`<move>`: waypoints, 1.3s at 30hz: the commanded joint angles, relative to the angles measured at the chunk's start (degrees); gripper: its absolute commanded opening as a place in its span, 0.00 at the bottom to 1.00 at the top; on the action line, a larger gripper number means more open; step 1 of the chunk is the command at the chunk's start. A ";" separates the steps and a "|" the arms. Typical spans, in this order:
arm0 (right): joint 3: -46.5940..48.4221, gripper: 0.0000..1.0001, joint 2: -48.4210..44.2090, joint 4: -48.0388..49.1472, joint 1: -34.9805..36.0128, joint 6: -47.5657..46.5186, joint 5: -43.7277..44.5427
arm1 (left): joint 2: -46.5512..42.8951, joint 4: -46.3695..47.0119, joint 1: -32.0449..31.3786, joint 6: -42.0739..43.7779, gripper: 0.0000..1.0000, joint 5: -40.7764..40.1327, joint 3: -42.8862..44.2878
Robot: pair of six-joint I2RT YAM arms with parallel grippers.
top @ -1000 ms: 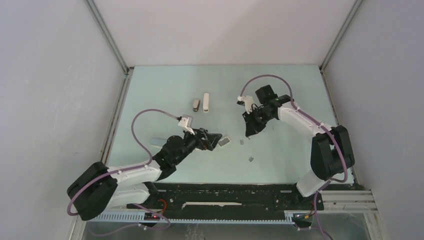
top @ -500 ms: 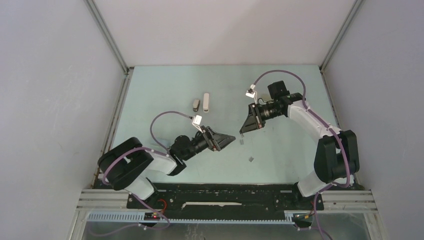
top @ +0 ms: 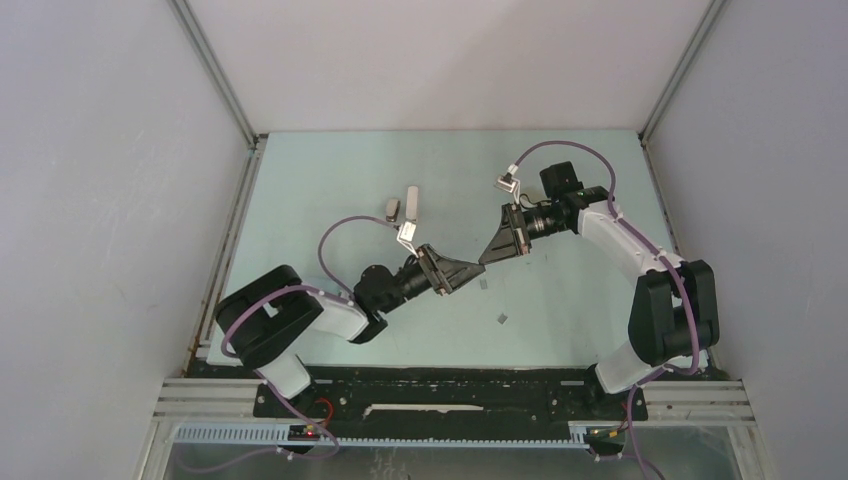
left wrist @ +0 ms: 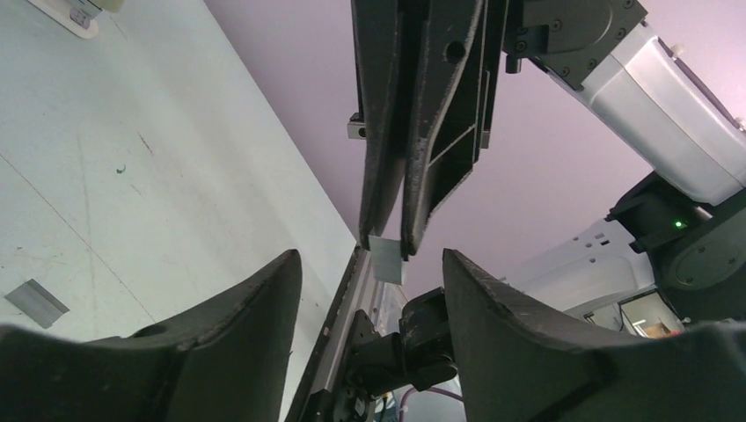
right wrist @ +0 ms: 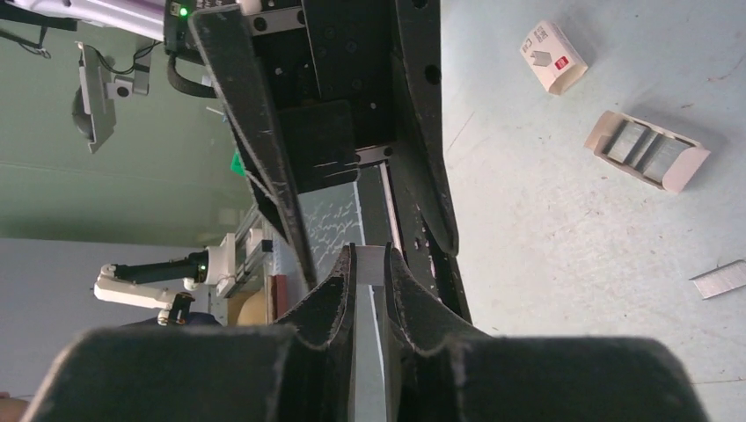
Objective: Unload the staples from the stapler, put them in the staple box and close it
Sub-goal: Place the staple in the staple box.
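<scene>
Left wrist view. Item: staples (left wrist: 387,258), one short silvery strip. Holder: right gripper (left wrist: 392,243), clamped flat on the strip, one end protruding past its tips. Long axis: laid along the right fingers and aimed at the left gripper (left wrist: 369,264). State of left gripper: spread wide, nothing held. Relation: the protruding end is set between the left fingertips, level with them, touched by neither. A transfer is judged to be in hand; only a closing of the left fingers across the strip is called for. Elsewhere: an open staple box is seen lying on the table (right wrist: 563,299), silvery strips upward, apart from both grippers; a loose strip (right wrist: 721,279) is noted near it.
</scene>
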 commanded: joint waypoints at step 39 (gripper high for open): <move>-0.21 0.12 0.21 0.90 -0.97 0.82 -3.06 | 4.39 6.30 -1.75 -4.78 0.32 1.95 4.83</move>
